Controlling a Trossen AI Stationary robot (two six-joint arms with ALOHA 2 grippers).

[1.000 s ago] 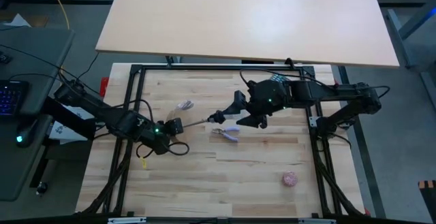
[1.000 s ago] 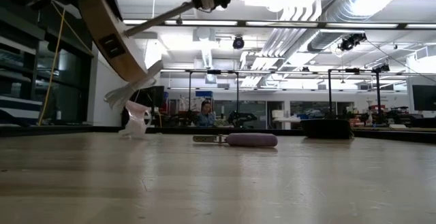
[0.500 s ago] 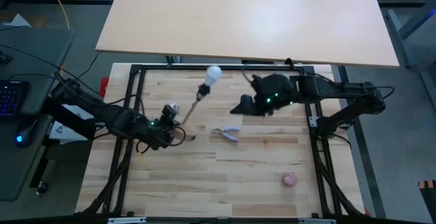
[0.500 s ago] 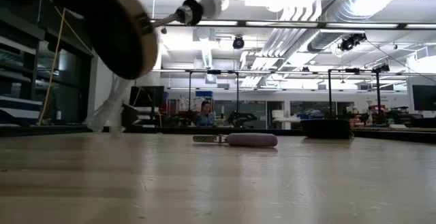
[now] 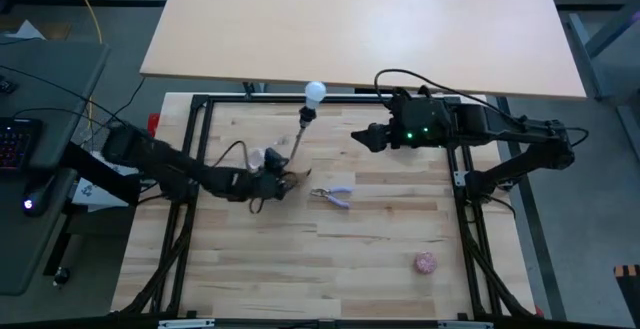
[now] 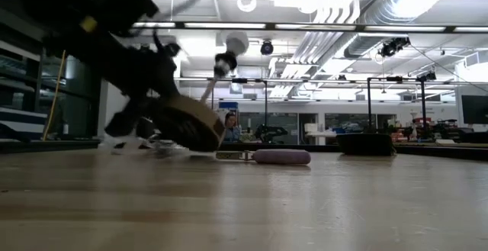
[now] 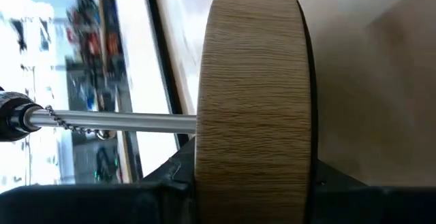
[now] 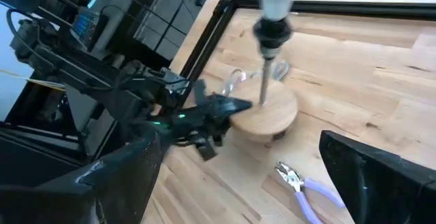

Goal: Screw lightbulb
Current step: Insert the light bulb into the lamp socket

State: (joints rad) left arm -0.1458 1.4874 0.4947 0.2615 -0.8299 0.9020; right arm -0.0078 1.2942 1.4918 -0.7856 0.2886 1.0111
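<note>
Left gripper [image 5: 277, 182] pinches the wooden lamp base [image 8: 267, 113] near the pliers, lightbulb [image 5: 315, 93] atop; right gripper [image 5: 362, 138] hangs spread, apart; pliers [image 5: 333, 195] mid-table.

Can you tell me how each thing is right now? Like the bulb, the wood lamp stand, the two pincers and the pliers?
lightbulb: sitting in the socket atop the stem.
wooden lamp base: tilted, held at its edge.
left pincer: shut on the wooden lamp base.
right pincer: open, holding nothing, away from the lightbulb.
pliers: lying flat on the table.
pinkish ball: resting on the table, untouched.
</note>
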